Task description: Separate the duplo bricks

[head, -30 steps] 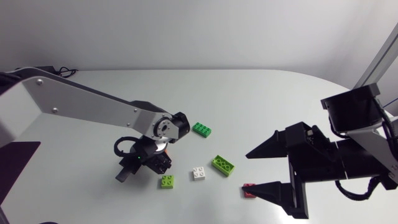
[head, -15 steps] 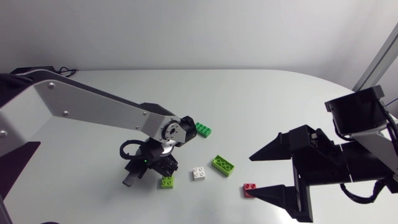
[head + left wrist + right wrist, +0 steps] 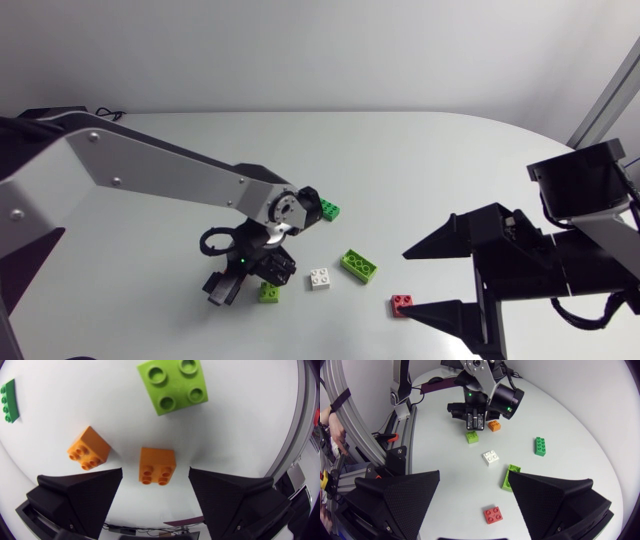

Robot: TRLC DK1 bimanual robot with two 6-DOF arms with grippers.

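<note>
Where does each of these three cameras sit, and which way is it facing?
Head view: fixed overhead, facing down at the table; shows both arms.
Left wrist view: on left arm, facing down at two orange bricks; shows its open jaws.
Right wrist view: on right arm, facing across the table at the left arm; shows its open jaws.
Shared: all see the lime square brick.

Soft, even light falls from above on my smooth white table [image 3: 420, 160], bright and without glare. The small orange plastic brick [image 3: 157, 465] casts only a faint shadow. Both wrist views bend strongly toward their edges.
</note>
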